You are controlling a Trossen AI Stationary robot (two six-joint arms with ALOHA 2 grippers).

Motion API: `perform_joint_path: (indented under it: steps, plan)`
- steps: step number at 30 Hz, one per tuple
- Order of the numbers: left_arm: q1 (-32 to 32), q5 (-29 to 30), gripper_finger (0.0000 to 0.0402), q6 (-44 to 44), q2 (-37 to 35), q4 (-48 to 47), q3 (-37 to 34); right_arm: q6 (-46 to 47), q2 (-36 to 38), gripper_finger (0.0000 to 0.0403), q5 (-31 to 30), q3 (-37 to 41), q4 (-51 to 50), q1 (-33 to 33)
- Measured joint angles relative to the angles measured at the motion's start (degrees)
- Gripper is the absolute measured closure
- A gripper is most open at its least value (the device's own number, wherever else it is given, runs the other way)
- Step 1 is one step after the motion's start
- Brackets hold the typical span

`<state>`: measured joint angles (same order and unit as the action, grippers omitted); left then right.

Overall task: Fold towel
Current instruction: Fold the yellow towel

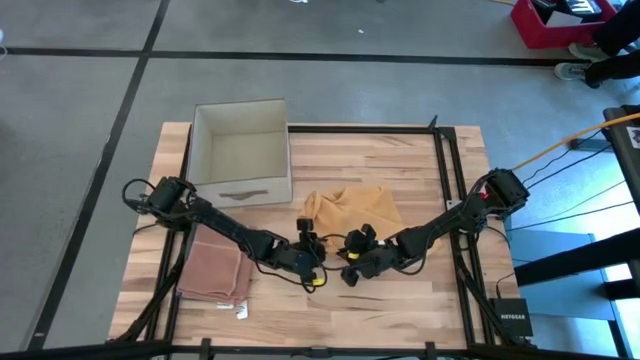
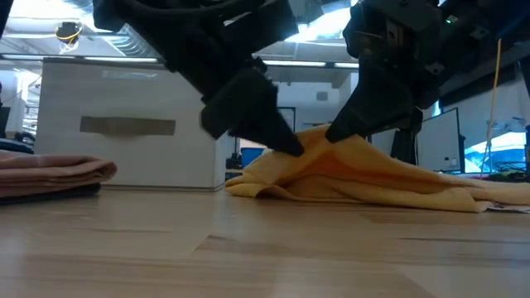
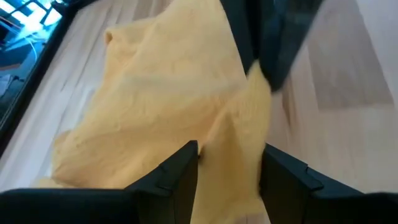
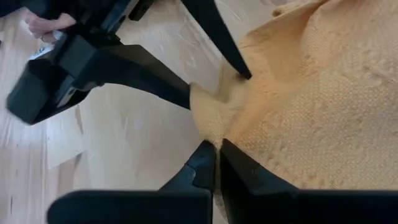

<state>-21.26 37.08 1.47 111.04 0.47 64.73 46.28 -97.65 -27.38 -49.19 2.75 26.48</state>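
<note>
A crumpled yellow towel (image 1: pixel 350 205) lies mid-table, its underside on the wood, its near edge raised into a small peak (image 2: pixel 319 141). My left gripper (image 3: pixel 230 155) comes in from the left and is part open around a thick fold at that near edge. My right gripper (image 4: pixel 217 152) comes in from the right and is shut on the same edge, a finger's length from the left one. In the low view, the left fingertip (image 2: pixel 291 147) and the right fingertip (image 2: pixel 335 132) meet the peak from either side. My left gripper has a thick raised fold of the towel's near edge (image 3: pixel 233 134) between its two fingers, filling the gap. The fingers slant down from the near left. The rest of the towel lies slack on the table. My right gripper pinches the towel's near edge (image 4: pixel 225 134) between its fingertips, slanting down from the near right; how many layers, I cannot tell. The pinched spot is raised a little, and the cloth behind it lies on the table.
A white open box (image 1: pixel 240 150) stands at the far left of the table. A folded pinkish-brown towel (image 1: pixel 215 265) lies at the near left, under the left arm. Bare wood stretches along the near edge (image 2: pixel 265 248).
</note>
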Motion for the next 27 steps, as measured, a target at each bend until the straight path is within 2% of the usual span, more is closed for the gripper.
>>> perform_joint_path:
  steps: [6,10,12,17,23,27]
  plan:
    - [0.08,-0.45,0.0259,3.40,0.21,-7.10,-0.02,-0.22,0.00,0.0386,0.01,-0.02,0.11,0.00]
    - [0.68,-0.42,0.0269,4.51,0.22,-5.90,-0.02,-0.22,0.02,0.0386,0.30,-0.02,0.26,0.00]
    - [0.74,-0.42,0.0292,4.53,0.22,-5.55,-0.02,-0.24,0.02,0.0386,0.42,-0.02,0.26,0.00]
    - [0.74,-0.42,0.0386,4.27,0.22,-5.77,-0.02,-1.77,0.02,0.0386,-2.03,-0.02,0.55,0.00]
    - [-0.16,0.74,0.0392,4.79,-1.07,-13.69,2.69,-6.44,1.28,0.0378,-0.68,-0.02,-0.01,0.11]
    - [-2.32,6.20,0.0395,7.19,-3.16,-21.08,5.87,-10.14,6.73,0.0336,1.01,-0.10,-5.10,0.58]
